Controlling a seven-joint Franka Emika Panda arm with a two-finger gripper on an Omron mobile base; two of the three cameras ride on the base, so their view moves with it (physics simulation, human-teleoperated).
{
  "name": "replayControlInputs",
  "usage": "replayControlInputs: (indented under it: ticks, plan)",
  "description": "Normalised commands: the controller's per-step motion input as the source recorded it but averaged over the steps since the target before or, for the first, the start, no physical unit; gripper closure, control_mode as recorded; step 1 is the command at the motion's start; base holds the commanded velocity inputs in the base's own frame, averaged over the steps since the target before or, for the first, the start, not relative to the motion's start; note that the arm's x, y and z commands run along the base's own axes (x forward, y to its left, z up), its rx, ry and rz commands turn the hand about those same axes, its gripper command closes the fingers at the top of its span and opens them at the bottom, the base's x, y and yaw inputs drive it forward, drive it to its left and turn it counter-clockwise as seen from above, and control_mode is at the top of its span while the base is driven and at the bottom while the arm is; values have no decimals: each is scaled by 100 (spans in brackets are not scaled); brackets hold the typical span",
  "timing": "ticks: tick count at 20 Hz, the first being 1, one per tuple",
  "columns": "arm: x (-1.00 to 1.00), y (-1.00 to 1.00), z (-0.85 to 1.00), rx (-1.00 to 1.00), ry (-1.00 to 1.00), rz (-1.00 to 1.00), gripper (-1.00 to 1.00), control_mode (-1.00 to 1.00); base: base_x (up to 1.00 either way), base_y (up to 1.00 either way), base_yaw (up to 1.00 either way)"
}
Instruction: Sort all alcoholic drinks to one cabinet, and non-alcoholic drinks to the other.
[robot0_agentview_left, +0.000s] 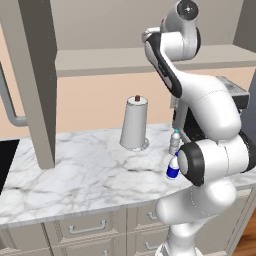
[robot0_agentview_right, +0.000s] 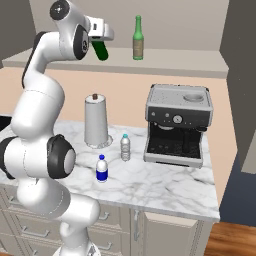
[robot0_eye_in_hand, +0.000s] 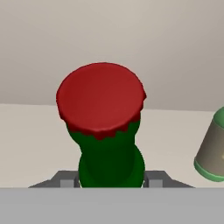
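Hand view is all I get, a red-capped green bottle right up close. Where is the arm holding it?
Observer: The gripper is up at the open cabinet shelf, shut on the dark green bottle, which hangs tilted.
Operator: And that tan thing at my right edge?
Observer: That's the olive-green bottle, standing upright on that shelf, apart from the held one.
Operator: What's left on the counter?
Observer: Two plastic bottles: the clear one and the blue-labelled one, between the paper towel roll and the coffee machine.
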Motion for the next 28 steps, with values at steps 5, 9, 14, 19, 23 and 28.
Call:
replayControlInputs:
  ticks: [5, 9, 14, 19, 23, 28]
  plan:
    - [16, 0, -20, 2, 0, -2, 100, -100, 0, 0, 0]
    - [18, 0, -12, 4, 0, -2, -100, -100, 0, 0, 0]
    - [18, 0, -12, 4, 0, -2, -100, -100, 0, 0, 0]
    - [18, 0, -8, 6, 0, -2, -100, -100, 0, 0, 0]
    - [17, 0, -7, 6, 0, -1, -100, -100, 0, 0, 0]
    - [13, 0, -2, 5, 0, -1, -100, -100, 0, 0, 0]
